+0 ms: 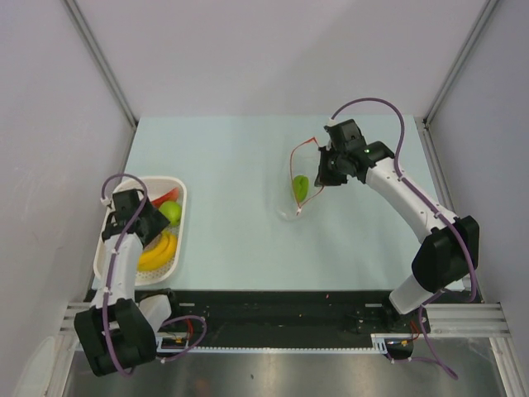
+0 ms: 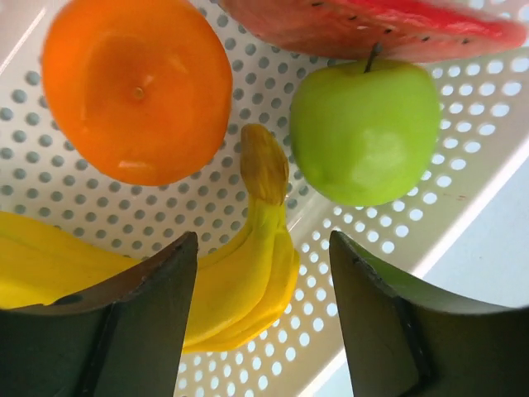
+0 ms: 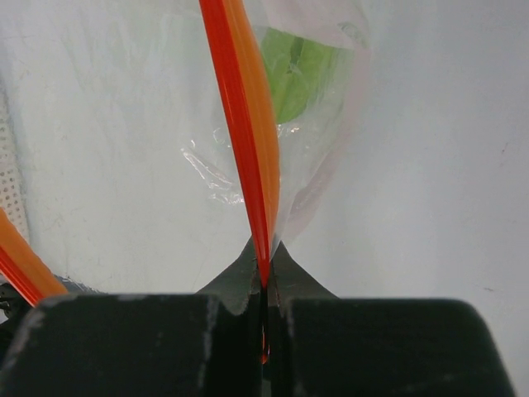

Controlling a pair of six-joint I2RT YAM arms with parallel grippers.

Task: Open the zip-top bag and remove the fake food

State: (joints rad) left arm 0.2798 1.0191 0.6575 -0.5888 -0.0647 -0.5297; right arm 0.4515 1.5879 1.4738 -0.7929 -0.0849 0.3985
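Bright, even overhead light; soft shadows; wrist close-ups slightly blurred.

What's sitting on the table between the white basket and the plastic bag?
Nothing. The top view shows only bare table between the basket and the bag.

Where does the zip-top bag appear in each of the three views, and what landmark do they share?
Top external: the bag sits right of centre, its red strip pinched by the right tool.
Left wrist: not in it.
Right wrist: upper middle, just above the right tool.
Shared landmark: the green piece inside the bag.
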